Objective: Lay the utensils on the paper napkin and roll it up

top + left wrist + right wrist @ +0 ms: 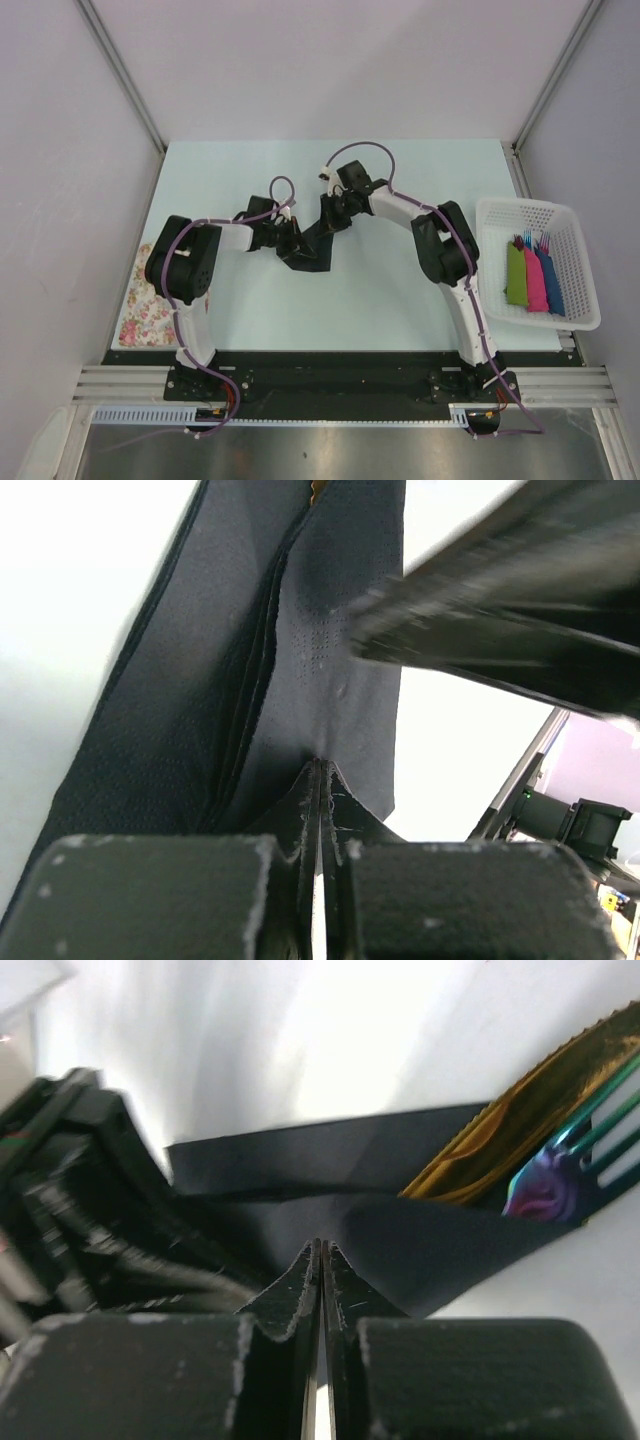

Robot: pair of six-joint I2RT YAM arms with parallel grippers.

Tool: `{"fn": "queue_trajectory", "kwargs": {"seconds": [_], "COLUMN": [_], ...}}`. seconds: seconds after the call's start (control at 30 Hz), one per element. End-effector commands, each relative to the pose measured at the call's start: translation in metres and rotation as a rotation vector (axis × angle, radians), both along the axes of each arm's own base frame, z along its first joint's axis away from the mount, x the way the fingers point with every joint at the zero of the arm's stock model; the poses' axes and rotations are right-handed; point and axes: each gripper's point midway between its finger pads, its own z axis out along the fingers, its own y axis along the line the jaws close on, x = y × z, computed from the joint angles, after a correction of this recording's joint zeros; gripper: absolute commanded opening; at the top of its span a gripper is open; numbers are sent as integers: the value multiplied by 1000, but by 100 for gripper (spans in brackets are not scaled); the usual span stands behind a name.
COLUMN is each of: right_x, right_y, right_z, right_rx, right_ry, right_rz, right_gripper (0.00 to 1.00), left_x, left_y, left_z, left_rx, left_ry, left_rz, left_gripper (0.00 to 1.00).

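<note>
The black paper napkin [312, 250] lies partly folded over in the middle of the table. Both grippers meet at it. My left gripper [292, 240] is shut on one napkin edge [330, 680], pinching it at the fingertips. My right gripper [332, 212] is shut on a raised fold of the napkin [420, 1240]. In the right wrist view the yellow-orange utensils [500, 1135] stick out of the fold, with shiny green-purple fork tines [585, 1145] beside them. In the left wrist view only a sliver of orange [314, 492] shows at the top, and the right gripper's blurred body [490, 610] crosses the upper right.
A white basket [500, 212] at the right edge holds green, pink and blue bundles [533, 275]. A floral cloth [140, 300] lies at the near left, partly under the left arm. The left arm's body [70, 1210] fills the left of the right wrist view.
</note>
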Motion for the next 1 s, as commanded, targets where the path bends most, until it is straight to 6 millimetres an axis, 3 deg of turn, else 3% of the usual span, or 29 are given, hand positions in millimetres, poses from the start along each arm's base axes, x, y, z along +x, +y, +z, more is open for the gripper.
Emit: {"fn": "queue_trajectory", "kwargs": {"seconds": [0.0, 0.2, 0.33, 0.5, 0.77, 0.97], "right_x": [-9, -17, -21, -26, -27, -27], "right_y": [6, 10, 2, -4, -9, -9], "right_z": [55, 29, -9, -37, -46, -47], "right_rx": [81, 55, -13, -69, -92, -90], "right_ry": [-33, 8, 48, 77, 85, 88], "right_rz": [10, 18, 18, 22, 25, 25], "right_gripper": [6, 6, 4, 2, 1, 1], "left_x": [-3, -3, -3, 0, 0, -9], "left_y": [14, 15, 14, 7, -11, -14], "left_z": [-21, -20, -19, -7, 50, 43], "left_rx": [103, 104, 100, 46, -67, -57], "left_ry": [23, 13, 9, -40, -202, -172], "left_rz": [25, 22, 16, -13, -109, -146], "left_gripper": [0, 0, 0, 0, 4, 4]}}
